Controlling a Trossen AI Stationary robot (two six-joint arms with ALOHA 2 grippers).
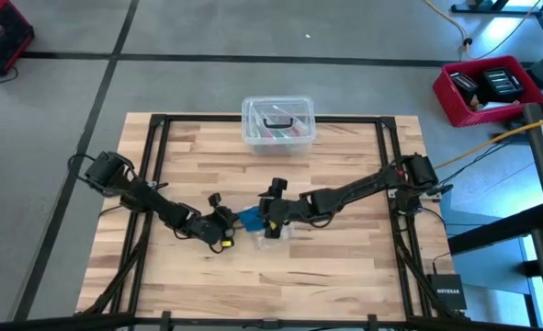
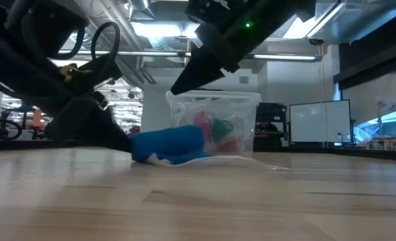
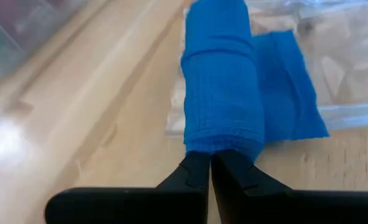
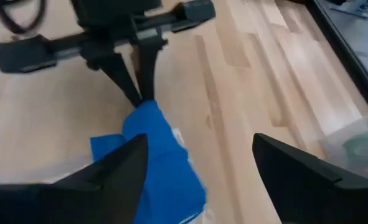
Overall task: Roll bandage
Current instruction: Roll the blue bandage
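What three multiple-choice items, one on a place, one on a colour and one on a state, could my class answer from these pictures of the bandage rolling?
1. Where does the lidded box stand?
A. at the table's far edge, middle
B. beside the left arm's base
C. on the floor

2. What colour is the bandage?
A. white
B. blue
C. red

3. How do the two grippers stand?
A. both open
B. left open, right shut
C. left shut on the bandage, right open

Answers:
1 A: the high view shows the box at mid far edge.
2 B: every view shows it bright blue.
3 C: the left gripper pinches the roll's end with fingers together, while the right gripper hangs over it with fingers wide apart.
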